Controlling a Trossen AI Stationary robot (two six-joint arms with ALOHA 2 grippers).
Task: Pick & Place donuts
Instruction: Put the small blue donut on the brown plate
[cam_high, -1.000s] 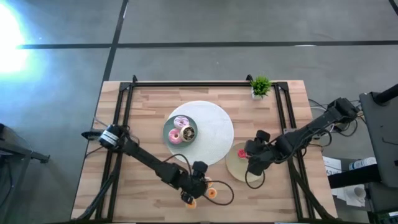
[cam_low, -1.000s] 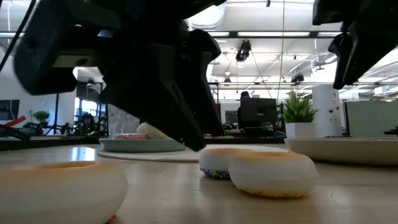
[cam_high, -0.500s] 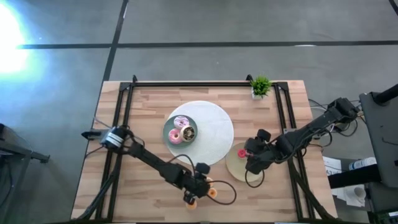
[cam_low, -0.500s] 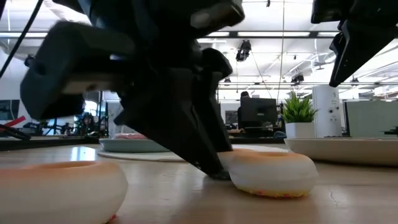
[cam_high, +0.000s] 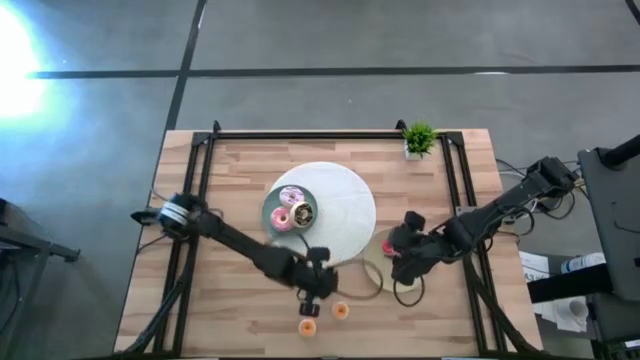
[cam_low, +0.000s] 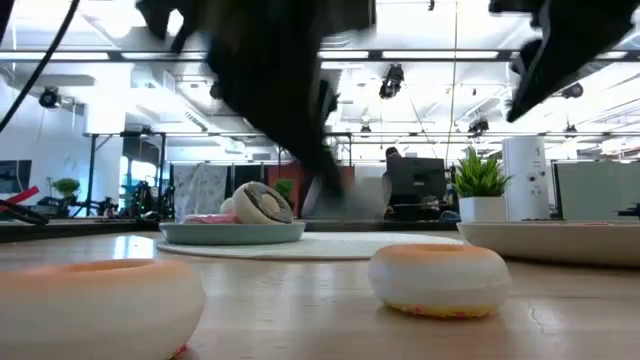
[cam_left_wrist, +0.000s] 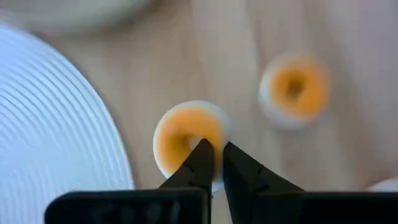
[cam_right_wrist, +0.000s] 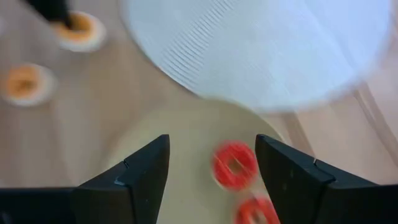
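My left gripper (cam_left_wrist: 216, 155) is shut on an orange-glazed donut (cam_left_wrist: 186, 134) and hangs above the near middle of the table (cam_high: 318, 283), beside the white round board (cam_high: 345, 205). Two more orange donuts (cam_high: 308, 327) (cam_high: 341, 310) rest flat on the wood near the front edge, also in the low view (cam_low: 95, 305) (cam_low: 440, 278). My right gripper (cam_right_wrist: 211, 143) stands open above the beige plate (cam_right_wrist: 186, 134), where two red donuts (cam_right_wrist: 235, 165) (cam_right_wrist: 255, 211) lie. The teal plate (cam_high: 272, 212) on the board holds pink donuts (cam_high: 284, 219). My left gripper pinches the orange donut's ring on its near side (cam_left_wrist: 214, 134); one finger (cam_left_wrist: 200, 155) reaches into the hole and the other (cam_left_wrist: 235, 160) stands outside the rim. The fingers come from above, pointing down. The donut lies roughly flat below them, lifted clear of the table.
A small potted plant (cam_high: 418, 138) stands at the far right corner. Black frame rails (cam_high: 200, 200) (cam_high: 460, 190) run along both table sides. Bare wood lies at the near left (cam_high: 200, 310).
My left gripper has shut on the orange donut and risen, drifting a little toward the far edge and the white board. The donut has left the table; the other two orange donuts stay put. My right gripper has shifted slightly toward the left, still open.
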